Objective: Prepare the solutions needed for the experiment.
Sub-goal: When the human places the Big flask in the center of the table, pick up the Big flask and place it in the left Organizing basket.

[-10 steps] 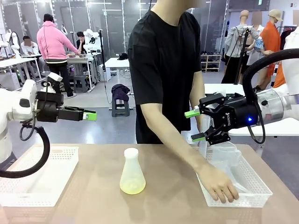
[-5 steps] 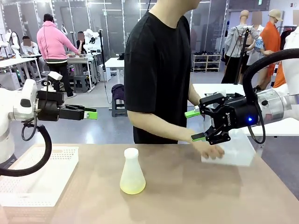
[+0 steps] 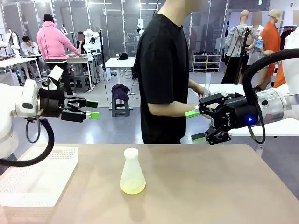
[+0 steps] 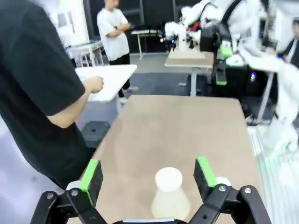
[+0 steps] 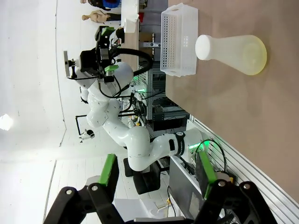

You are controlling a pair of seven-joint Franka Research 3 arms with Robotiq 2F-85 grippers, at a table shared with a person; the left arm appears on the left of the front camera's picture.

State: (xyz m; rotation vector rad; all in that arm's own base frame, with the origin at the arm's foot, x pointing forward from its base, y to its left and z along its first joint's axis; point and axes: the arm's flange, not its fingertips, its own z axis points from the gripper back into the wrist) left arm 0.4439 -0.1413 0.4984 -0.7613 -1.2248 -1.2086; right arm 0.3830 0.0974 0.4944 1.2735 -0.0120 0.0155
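Evidently the work is at an early stage.

Finding one: the solutions (image 3: 132, 186), a small pale yellow-green pool, lie in the wide base of a frosted conical flask (image 3: 131, 163). It stands upright on the table (image 3: 210, 186), just left of the middle. No second vessel stands on the table, and nothing is being poured or mixed. A white basket (image 3: 65, 161) sits at the table's 9 o'clock edge. The person (image 3: 163, 70) stands at the far side, turned toward 3 o'clock, hands off the table. In my judgement, everything from picking up the flask onward is left to do.

Finding two: the left gripper (image 3: 93, 109) hangs above the table's left side, jaws spread wide and holding nothing. The flask is at its 5 o'clock, lower and well apart. In the left wrist view the flask's mouth sits between the lines of the two fingers, toward 6 o'clock, untouched.

Finding three: the right gripper (image 3: 195, 125) hovers over the far right side, jaws parted and empty. The flask lies at its 8 o'clock, well apart. In the right wrist view it is at 1 o'clock, near the basket.
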